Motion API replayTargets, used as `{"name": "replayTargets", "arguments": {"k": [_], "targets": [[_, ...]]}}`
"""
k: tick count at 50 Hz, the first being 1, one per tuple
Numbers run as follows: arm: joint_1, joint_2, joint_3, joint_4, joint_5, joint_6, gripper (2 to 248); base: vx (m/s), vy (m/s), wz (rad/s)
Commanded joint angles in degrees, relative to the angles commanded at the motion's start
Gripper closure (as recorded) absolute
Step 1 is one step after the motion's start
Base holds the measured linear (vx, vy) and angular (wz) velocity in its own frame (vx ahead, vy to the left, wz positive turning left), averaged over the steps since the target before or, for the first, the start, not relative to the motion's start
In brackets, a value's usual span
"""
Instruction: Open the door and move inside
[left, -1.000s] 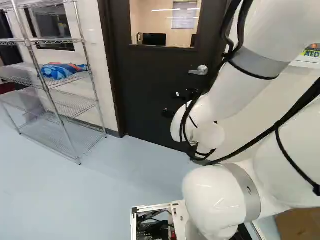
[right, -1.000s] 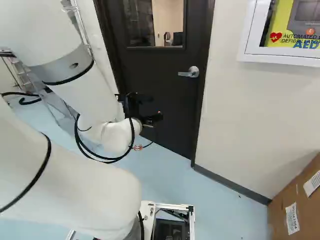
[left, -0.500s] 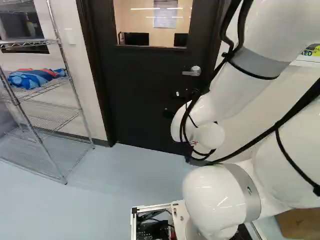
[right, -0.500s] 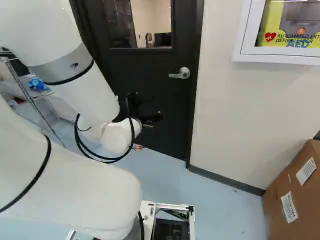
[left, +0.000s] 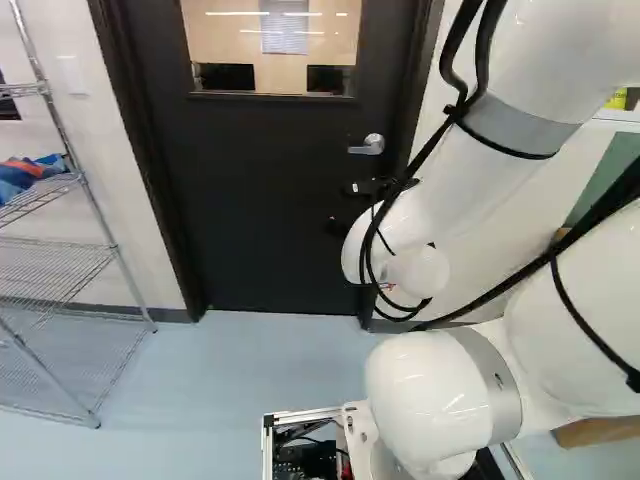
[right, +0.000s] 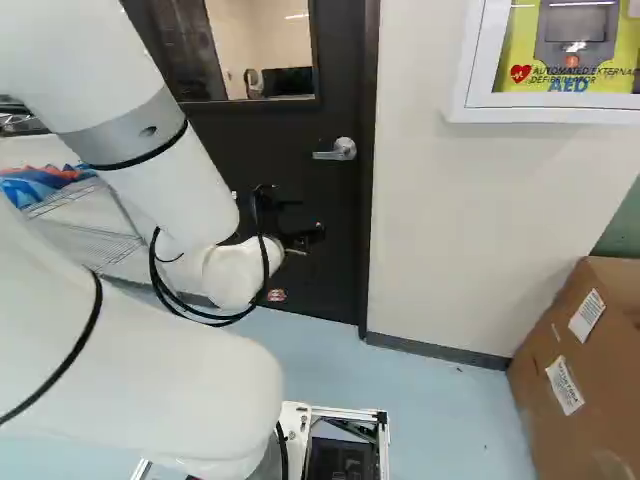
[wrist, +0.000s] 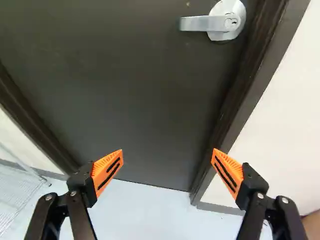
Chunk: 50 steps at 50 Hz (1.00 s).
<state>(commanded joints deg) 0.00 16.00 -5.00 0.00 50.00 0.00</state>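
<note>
My base has turned rightward; the flat, dark door (left: 270, 205) now faces me more squarely, which should ease reaching. Its silver metal lever handle (left: 367, 145), upper right of centre in the left base view, lies level, free end pointing left. My black, orange-padded hand (wrist: 167, 155) is wide, empty.

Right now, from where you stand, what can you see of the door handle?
The handle is a silver-grey, metal-looking lever on a round plate with a keyhole. It sits on the closed, dark door near the frame, lying about level and pointing toward the door's middle. Nothing touches it.
</note>
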Motion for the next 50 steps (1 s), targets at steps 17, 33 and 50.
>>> {"name": "replayTargets", "arguments": {"k": [17,33,50], "targets": [[0.0,0.0,0.0,0.0,0.0,0.0,3,0.108,0.086,-0.208],[0.0,0.0,0.0,0.0,0.0,0.0,3,0.01,0.011,-0.006],[0.0,-0.52,-0.69,0.0,0.0,0.0,3,0.0,0.0,0.0]]}}
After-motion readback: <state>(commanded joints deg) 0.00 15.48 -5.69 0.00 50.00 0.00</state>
